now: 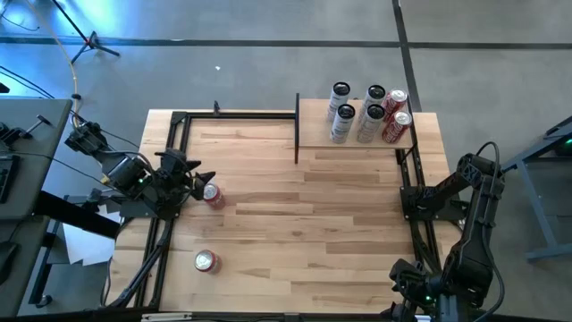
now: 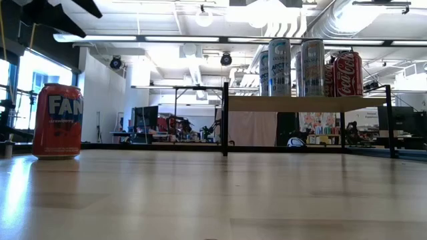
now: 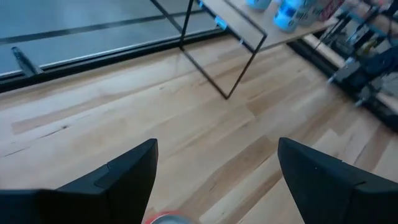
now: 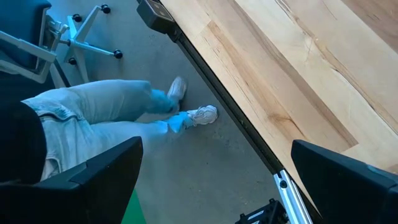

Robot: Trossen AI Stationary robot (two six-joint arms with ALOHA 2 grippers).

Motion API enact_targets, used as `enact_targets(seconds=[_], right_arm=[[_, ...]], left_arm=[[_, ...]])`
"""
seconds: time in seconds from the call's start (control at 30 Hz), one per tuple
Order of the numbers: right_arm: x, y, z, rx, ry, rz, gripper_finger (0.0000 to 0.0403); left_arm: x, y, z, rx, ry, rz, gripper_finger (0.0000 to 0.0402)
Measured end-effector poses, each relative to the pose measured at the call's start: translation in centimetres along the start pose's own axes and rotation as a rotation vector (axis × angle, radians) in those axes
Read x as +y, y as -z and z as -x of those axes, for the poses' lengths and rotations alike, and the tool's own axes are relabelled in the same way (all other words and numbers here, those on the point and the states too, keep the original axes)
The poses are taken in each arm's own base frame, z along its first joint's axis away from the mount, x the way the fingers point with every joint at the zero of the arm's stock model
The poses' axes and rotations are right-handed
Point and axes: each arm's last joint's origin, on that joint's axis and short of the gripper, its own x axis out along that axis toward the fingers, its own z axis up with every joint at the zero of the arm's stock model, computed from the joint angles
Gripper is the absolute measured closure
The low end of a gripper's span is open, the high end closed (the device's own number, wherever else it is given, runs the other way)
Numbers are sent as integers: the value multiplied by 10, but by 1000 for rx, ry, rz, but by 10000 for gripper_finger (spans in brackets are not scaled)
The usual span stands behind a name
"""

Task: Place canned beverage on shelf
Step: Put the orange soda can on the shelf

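Currently, left gripper [image 1: 204, 183]: fingers spread apart well above a red can [image 1: 213, 194] standing on the surface [image 1: 313, 215], near its left edge.
Second red can [image 1: 206, 260]: upright, nearer the front edge, apart from the first.
Shelf [image 1: 315, 125]: at the far right corner, carrying six cans.
Right gripper [image 4: 214, 180]: fingers wide open, holding nothing, off the surface's right front, above the floor.

Red can [image 3: 166, 218] cut off at the left wrist view's edge — only its rim showing, left gripper [image 1: 200, 182] hiding part of that can from above, shelf [image 2: 307, 103] cans' labels too small to read, seated person [image 4: 74, 118] cropped — legs only
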Motion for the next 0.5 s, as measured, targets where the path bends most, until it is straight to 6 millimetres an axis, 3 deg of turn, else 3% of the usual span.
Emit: enact_targets(seconds=[0.23,0.5], right_arm=[[0,0,0,0,0,0,4],[0,0,0,0,1,0,4]], left_arm=[[-12,2,-4,-98,2,1,92],[-30,5,-6,-90,72,98,92]])
